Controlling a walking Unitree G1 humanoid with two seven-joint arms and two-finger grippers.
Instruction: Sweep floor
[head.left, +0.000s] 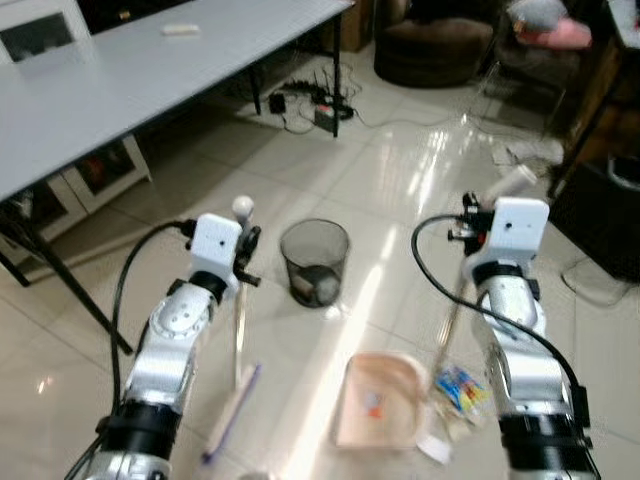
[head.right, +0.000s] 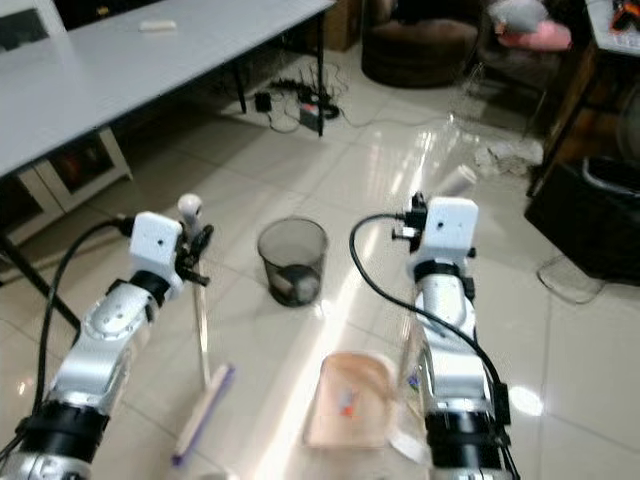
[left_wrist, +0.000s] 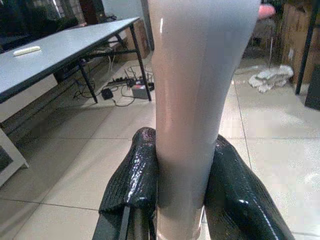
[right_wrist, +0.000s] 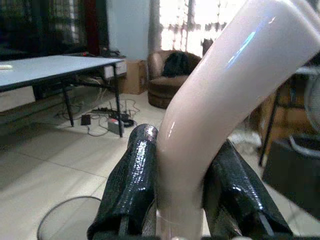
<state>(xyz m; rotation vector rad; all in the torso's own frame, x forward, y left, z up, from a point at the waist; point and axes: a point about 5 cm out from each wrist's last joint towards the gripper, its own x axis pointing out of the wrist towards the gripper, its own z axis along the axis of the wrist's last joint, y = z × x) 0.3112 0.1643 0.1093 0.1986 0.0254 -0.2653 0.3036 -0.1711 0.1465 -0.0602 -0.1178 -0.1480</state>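
My left gripper (head.left: 246, 250) is shut on the pale broom handle (left_wrist: 192, 100), just below its round top end. The handle runs down to the broom head (head.left: 232, 408) with its purple edge, which lies on the tiled floor. My right gripper (head.left: 468, 228) is shut on the bent upper part of the dustpan handle (right_wrist: 200, 120). The pink dustpan (head.left: 382, 400) sits on the floor between my arms, with a small scrap inside. A colourful wrapper (head.left: 461, 388) and white paper bits lie just right of the pan.
A black mesh waste bin (head.left: 315, 262) with some rubbish inside stands ahead between the arms. A grey table (head.left: 120, 80) with black legs is on the left, and cables and a power strip (head.left: 318, 110) lie beyond it. A dark armchair (head.left: 435, 45) and crumpled cloth (head.left: 525, 152) are at the back right.
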